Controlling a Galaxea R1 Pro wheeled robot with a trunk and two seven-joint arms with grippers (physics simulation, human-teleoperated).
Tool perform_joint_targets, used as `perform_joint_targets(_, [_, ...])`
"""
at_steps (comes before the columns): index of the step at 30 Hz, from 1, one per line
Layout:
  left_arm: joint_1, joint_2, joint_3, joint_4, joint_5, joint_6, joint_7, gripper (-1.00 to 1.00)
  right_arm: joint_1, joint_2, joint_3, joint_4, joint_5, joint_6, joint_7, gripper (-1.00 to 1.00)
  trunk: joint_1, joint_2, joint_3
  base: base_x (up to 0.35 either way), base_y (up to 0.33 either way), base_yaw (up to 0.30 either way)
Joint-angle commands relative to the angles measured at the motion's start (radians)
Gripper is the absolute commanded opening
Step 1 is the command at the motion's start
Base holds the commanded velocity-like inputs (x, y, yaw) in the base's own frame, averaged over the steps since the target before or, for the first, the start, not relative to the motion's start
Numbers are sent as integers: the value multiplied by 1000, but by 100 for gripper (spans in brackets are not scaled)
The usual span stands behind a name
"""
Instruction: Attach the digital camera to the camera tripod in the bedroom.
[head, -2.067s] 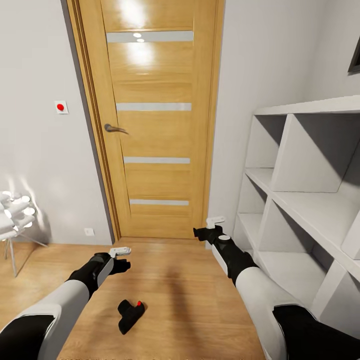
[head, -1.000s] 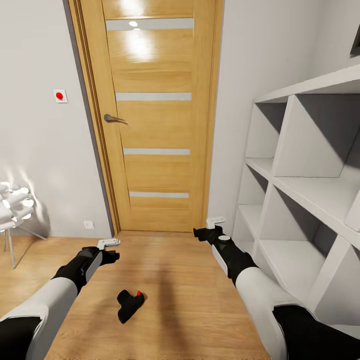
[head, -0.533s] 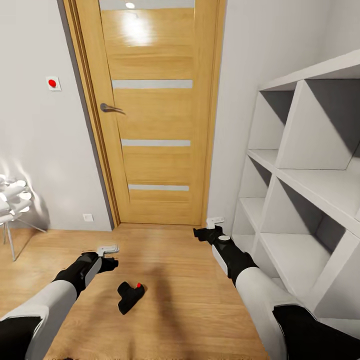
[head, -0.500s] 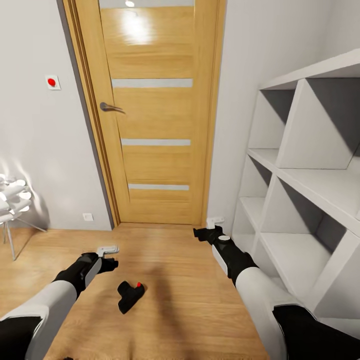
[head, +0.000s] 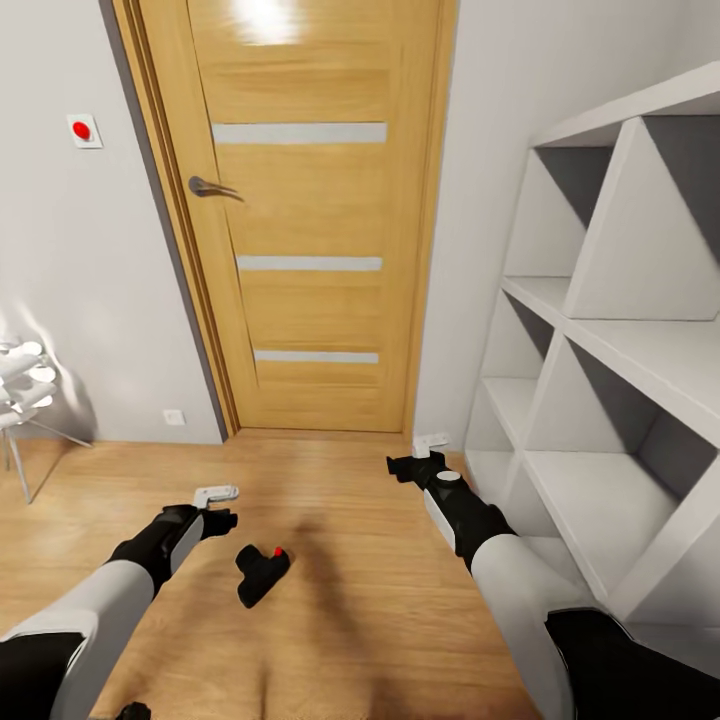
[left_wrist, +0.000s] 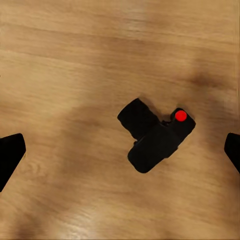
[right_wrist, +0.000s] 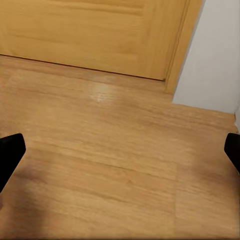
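Left gripper (left_wrist: 120, 150) has its jaws spread wide, holding nothing, hanging right over the digital camera (left_wrist: 155, 135), which lies on the wood floor (head: 380, 600) at lower centre-left of the head view. Right gripper (right_wrist: 120, 150) is wide apart too, empty, arm stretched forward low near the oak door (head: 310, 220) and white shelves (head: 600, 350).

Both arms reach forward, left gripper (head: 222, 507) and right gripper (head: 410, 453) spread wide.
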Motion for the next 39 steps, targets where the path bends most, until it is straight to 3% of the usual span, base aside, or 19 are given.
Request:
perform_joint_targets(1, [0,0,-1,-11,11,6,6,100,0,0,0,-2,10,7,1,100,0,-1,-5,0,0,0])
perform_joint_targets(7, [0,-4,-7,-48,12,7,6,100,0,0,0,-2,10,7,1,100,3,-2,-28,0,0,0])
perform_joint_targets(16, [0,-16,-68,-41,13,8,4,100,0,0,0,-6,11,4,6,100,7,-4,-63,0,0,0])
perform_joint_targets(21, [0,-24,-77,-30,14,7,3,100,0,0,0,-37,10,-14,7,100,9,-5,-82,0,0,0])
perform_joint_targets(26, [0,-26,-80,-21,14,8,3,100,0,0,11,-208,8,-55,2,100,11,-7,-102,0,0,0])
perform_joint_targets(33, [0,-32,-81,-12,14,8,3,100,0,0,61,-339,7,-48,0,100,15,-8,-129,0,0,0])
perform_joint_targets(36, [0,-41,-81,-1,13,9,3,100,0,0,97,-430,7,1,0,100,16,-9,-140,0,0,0])
perform_joint_targets(39, [0,-46,-81,4,13,9,3,100,17,0,126,-592,6,124,-1,100,17,-10,-152,0,0,0])
